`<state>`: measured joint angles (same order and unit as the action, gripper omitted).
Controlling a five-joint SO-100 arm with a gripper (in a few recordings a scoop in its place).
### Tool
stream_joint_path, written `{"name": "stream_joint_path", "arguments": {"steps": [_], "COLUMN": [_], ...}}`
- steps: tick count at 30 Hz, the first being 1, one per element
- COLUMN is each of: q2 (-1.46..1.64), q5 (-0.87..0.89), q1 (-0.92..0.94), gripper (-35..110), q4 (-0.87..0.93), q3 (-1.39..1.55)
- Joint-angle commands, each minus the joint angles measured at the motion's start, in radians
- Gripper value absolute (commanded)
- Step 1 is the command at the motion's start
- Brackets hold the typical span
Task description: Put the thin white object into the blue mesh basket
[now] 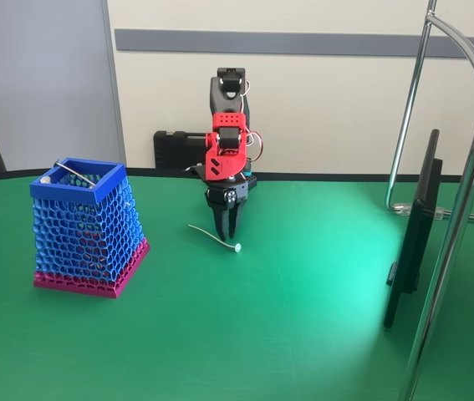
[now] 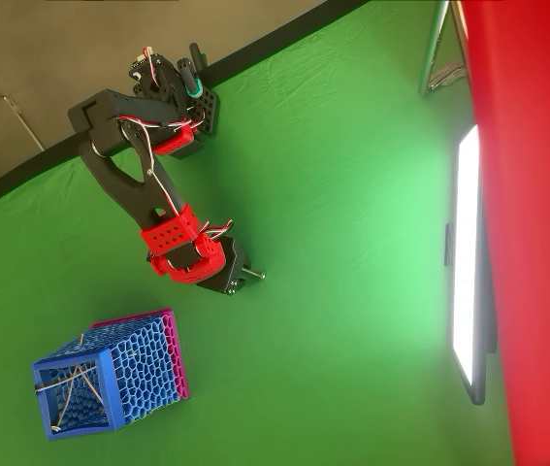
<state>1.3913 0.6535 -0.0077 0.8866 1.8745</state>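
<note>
Jaws slightly parted, straddling the stick on the mat

Our gripper (image 1: 225, 232) points down with its tips slightly spread over the thin white object (image 1: 214, 237), which lies flat beneath them, knob just right of them in the fixed view. We judge it light, springy and slippery; grip mid-shaft. Well left stands the blue mesh basket (image 1: 79, 185), sticks already leaning inside; nothing blocks the way.

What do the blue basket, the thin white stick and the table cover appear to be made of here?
The blue mesh basket looks like plastic, possibly 3D-printed: a regular honeycomb wall, matte solid rim, magenta bottom band. The thin white stick under the tool seems plastic or coated wire; it is too slender to tell. The table cover looks like matte green cloth, with faint creases in the overhead view.
</note>
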Motion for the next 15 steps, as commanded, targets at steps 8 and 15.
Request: {"name": "stream_joint_path", "arguments": {"steps": [8,15], "q2": [-0.054,-0.08], "q5": [-0.008,-0.017], "q1": [-0.012,-0.026], "gripper": [15,16], "q4": [0.04,0.04], "q3": [-0.101,-0.114]}}
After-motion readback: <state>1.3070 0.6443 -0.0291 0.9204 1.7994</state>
